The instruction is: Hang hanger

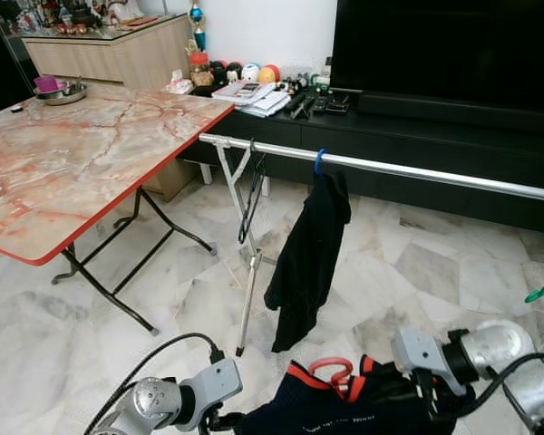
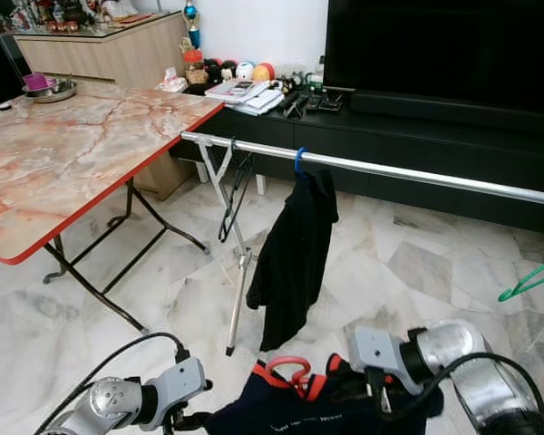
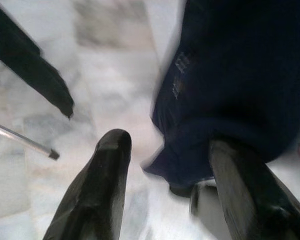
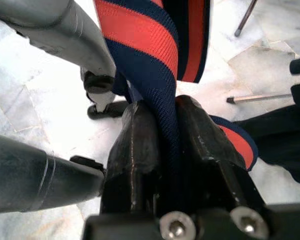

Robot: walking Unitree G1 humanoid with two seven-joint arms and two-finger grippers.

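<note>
The right tool point(image 4: 160, 135) is clamped on a navy-and-red shirt point(image 1: 344, 408) on a red hanger point(image 1: 331, 368), low above the floor point(image 1: 417, 263) before the rail point(image 1: 417, 169). The left tool point(image 3: 170, 165), fingers apart, straddles the shirt's edge.

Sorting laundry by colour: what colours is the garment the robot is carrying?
Navy with orange-red stripes, clearest in the right wrist view, pinched in the right gripper.

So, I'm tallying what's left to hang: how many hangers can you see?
4: an empty black hanger and a blue hanger carrying a black garment on the rail, a red hanger in the navy shirt the right gripper holds, and a green hanger above the floor at the right edge.
</note>
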